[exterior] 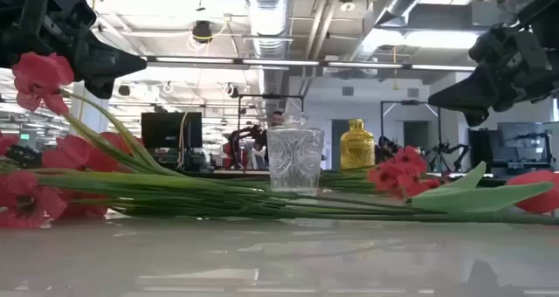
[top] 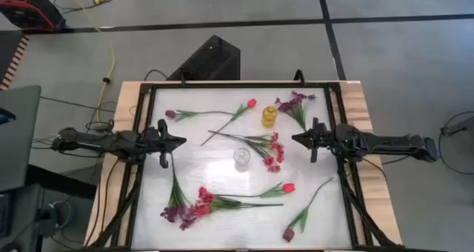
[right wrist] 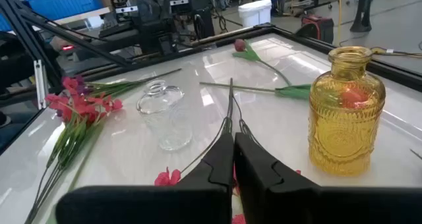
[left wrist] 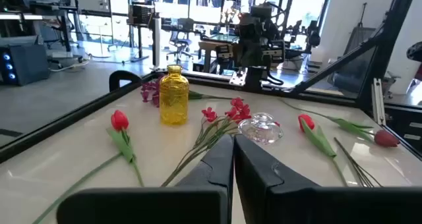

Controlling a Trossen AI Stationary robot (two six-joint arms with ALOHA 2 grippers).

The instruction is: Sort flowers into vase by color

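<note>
Red spray lies nearest the low camera, stalks running across the table front, nothing in either vase yet. Left gripper hangs at 9 o'clock, right gripper at 3 o'clock, both pinched closed and empty. Flowers are scattered all round: tulip at 12, purple cluster at 1, mixed bunch at 7. Risks, my read: clear vase and yellow vase sit close together mid-table, so a swinging stalk could tip one; overlapping stems could drag out neighbours; thin stalks lying flat invite a missed pinch.
</note>
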